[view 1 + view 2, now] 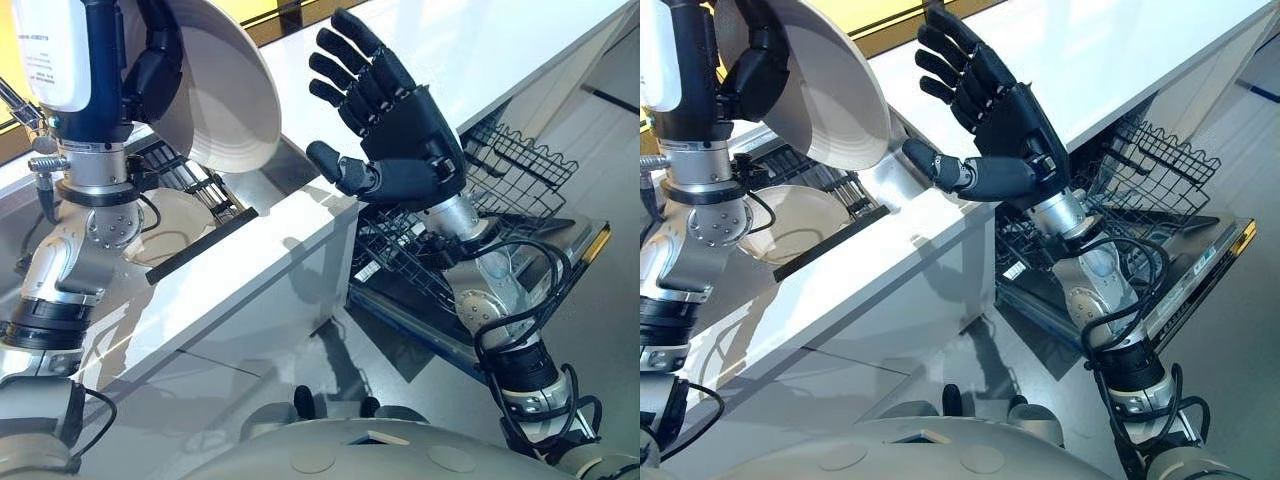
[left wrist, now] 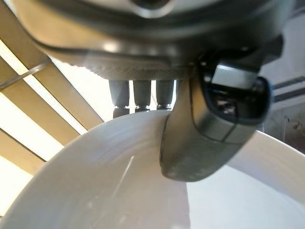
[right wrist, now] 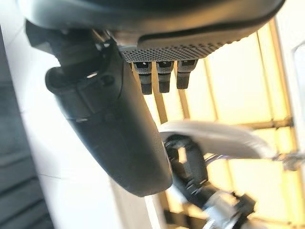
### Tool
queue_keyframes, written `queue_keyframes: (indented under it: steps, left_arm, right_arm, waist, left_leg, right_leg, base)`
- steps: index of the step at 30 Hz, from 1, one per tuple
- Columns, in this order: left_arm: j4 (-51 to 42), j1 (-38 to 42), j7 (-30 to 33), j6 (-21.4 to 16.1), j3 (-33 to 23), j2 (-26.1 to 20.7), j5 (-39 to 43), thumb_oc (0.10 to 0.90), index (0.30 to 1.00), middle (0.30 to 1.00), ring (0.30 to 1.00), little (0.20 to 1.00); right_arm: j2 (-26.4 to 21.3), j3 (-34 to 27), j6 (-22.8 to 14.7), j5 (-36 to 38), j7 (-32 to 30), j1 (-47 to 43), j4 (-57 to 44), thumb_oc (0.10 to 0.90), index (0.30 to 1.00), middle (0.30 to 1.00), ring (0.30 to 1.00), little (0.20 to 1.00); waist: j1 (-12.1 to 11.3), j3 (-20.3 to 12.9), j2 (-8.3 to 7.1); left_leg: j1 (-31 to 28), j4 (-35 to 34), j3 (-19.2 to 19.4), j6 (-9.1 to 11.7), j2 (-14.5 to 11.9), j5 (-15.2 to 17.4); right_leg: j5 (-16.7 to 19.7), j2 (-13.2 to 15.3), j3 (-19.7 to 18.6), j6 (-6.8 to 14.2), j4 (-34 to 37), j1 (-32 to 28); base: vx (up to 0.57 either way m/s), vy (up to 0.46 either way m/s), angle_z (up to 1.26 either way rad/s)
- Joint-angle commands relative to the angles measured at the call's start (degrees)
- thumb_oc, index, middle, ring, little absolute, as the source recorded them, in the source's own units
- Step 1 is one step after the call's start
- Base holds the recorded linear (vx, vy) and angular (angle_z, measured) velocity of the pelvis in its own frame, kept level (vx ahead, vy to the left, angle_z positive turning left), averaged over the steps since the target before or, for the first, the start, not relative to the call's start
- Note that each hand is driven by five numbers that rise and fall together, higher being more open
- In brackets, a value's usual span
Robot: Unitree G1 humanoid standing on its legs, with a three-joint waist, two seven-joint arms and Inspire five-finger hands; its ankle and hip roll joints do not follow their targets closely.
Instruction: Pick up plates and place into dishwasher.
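Note:
My left hand is raised at the upper left, shut on the rim of a large white plate held tilted on edge above the counter. In the left wrist view the thumb presses the plate's face with the fingers behind its rim. My right hand is open, fingers spread and upright, over the counter's right end beside the plate and holds nothing. The dishwasher's wire rack is pulled out at the right, below that hand. A second white plate lies in the sink under the left arm.
A white counter runs diagonally through the scene, with a sink and a dark dish rack at its left. The open dishwasher door juts out at the right over the grey floor.

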State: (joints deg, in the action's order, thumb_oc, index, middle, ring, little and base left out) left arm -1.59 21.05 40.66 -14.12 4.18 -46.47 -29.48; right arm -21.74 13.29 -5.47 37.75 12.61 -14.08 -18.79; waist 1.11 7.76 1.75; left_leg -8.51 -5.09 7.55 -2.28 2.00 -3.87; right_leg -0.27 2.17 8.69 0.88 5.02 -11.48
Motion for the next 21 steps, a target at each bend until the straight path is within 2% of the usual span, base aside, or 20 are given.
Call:
queue_keyframes:
  steps: [1, 5, 10, 15, 21]
  left_arm:
    - [-1.56, 7.21, 5.09, 0.75, -1.00, 0.66, -1.87, 0.100, 0.300, 0.300, 0.300, 0.200]
    - [-0.88, 8.30, 6.04, 2.11, 0.57, 2.34, -2.38, 0.100, 0.300, 0.300, 0.300, 0.200]
    - [0.52, 9.30, 7.53, 1.92, 2.57, 4.24, -1.93, 0.100, 0.300, 0.300, 0.300, 0.200]
    - [-0.86, 7.89, 7.78, 2.23, 2.88, 6.60, -4.18, 0.100, 0.300, 0.300, 0.300, 0.200]
    - [1.68, 9.97, 9.50, 3.79, 4.81, 6.02, -4.34, 0.100, 0.300, 0.300, 0.300, 0.200]
  right_arm:
    - [1.00, -0.74, -6.09, -0.03, -1.89, -6.10, -3.33, 0.800, 0.900, 0.900, 0.900, 0.900]
    - [1.52, 0.66, -5.68, -1.18, -3.54, -7.53, -3.34, 0.800, 0.900, 0.900, 0.900, 0.900]
    - [2.16, 1.52, -7.15, -7.08, -10.04, -8.83, -2.81, 0.800, 0.900, 0.900, 0.900, 0.900]
    - [3.48, 2.72, -3.85, -2.37, -9.58, -8.82, -2.58, 0.800, 0.900, 0.900, 0.900, 0.900]
    - [4.42, 4.64, -2.14, 2.02, -8.27, -10.00, -2.37, 0.800, 0.900, 0.900, 0.900, 0.900]
  waist:
    - [0.39, -5.09, -0.02]
    - [0.34, -5.19, -0.14]
    - [0.24, -5.17, -0.28]
    - [0.21, -5.05, -0.27]
    - [0.16, -5.24, -0.21]
  left_leg:
    - [-2.08, 0.66, 0.99, 1.36, 0.65, 7.08]
    - [-1.99, 0.55, 1.15, 1.52, 0.59, 6.90]
    - [-2.05, 0.69, 1.36, 1.58, 0.66, 6.91]
    - [-2.32, 0.63, 1.32, 1.60, 0.70, 7.06]
    - [-2.33, 0.34, 1.95, 1.89, 0.46, 6.86]
  right_leg:
    - [-4.63, -1.97, 0.90, 1.64, -5.45, 3.41]
    - [-4.37, -1.92, 1.03, 1.67, -5.13, 3.33]
    - [-4.06, -1.83, 1.30, 1.70, -4.78, 3.18]
    - [-3.94, -1.84, 1.20, 1.63, -4.42, 2.91]
    - [-3.87, -1.56, 2.38, 1.78, -4.31, 2.70]
  base:
    - [0.00, 0.000, 0.00]
    - [0.00, 0.000, 0.00]
    - [0.00, 0.000, 0.00]
    - [0.00, 0.000, 0.00]
    - [0.00, 0.000, 0.00]
